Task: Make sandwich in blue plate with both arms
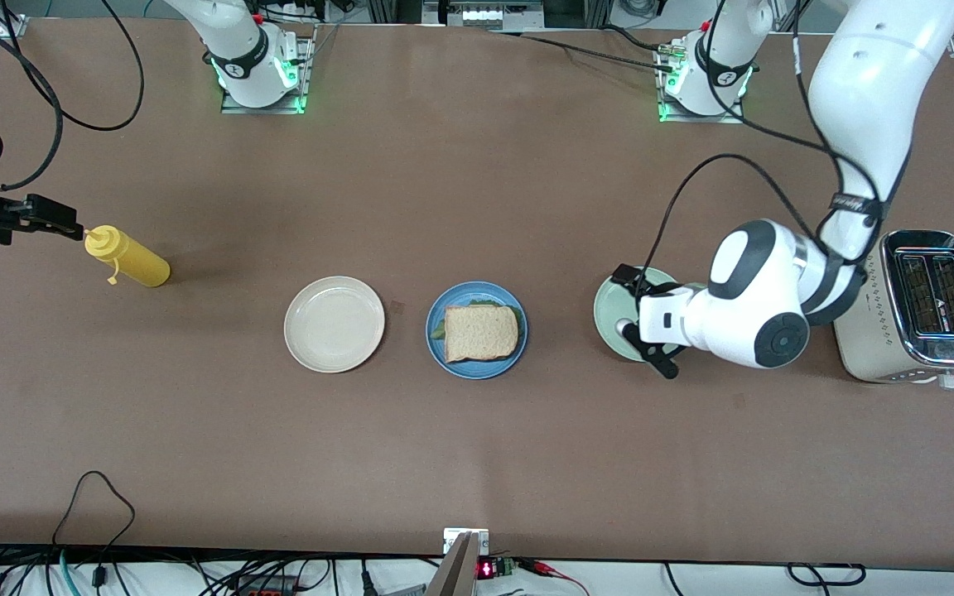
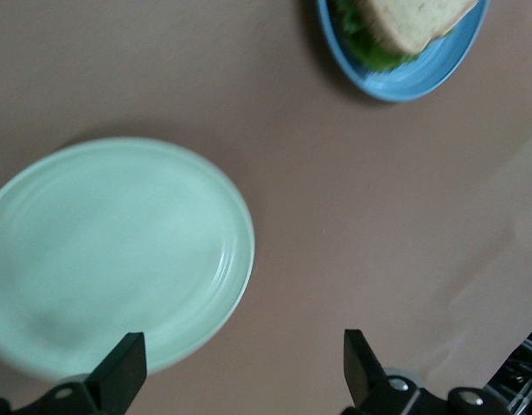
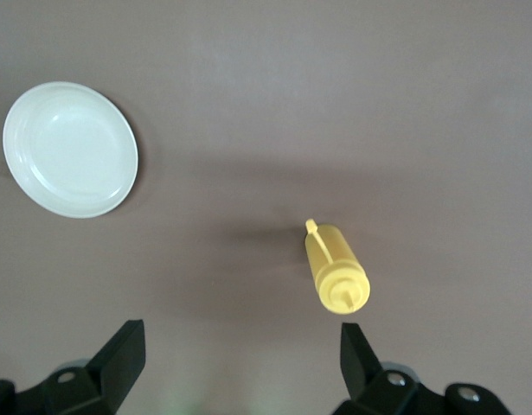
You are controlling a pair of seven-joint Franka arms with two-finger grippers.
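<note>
The left gripper (image 1: 651, 331) is wide open and holding nothing, hanging over the round pale mint-green plate (image 1: 614, 319) at the left arm's end of the table; in its wrist view both black fingers (image 2: 123, 367) stand well apart with that plate's rim under them. The right gripper (image 1: 50, 217) is up at the right arm's end, spread open and empty too, over the table just beside the yellow plastic squeeze bottle (image 1: 131, 258), and that arm looks like it's just waiting. Between them, the round medium-blue plate (image 1: 477, 364) carries the sandwich (image 1: 482, 333): a tan square bread slice on top, crinkled green lettuce poking out at the edges, and I can't make out the bottom slice from above. The round cream-white plate (image 1: 334, 324) sits beside it toward the right arm's end, bare. A cream and chrome 2-slot toaster (image 1: 912, 306) stands close against the left arm's wrist. To me the build looks done, so the risks are small ones: the left arm's elbow nudging the toaster when it swings away, or the low claw catching the mint plate's rim and dragging it. The right claw could tip the bottle if it drops. No readable writing anywhere, only round logos on the 2 arm bases that I can't read.
</note>
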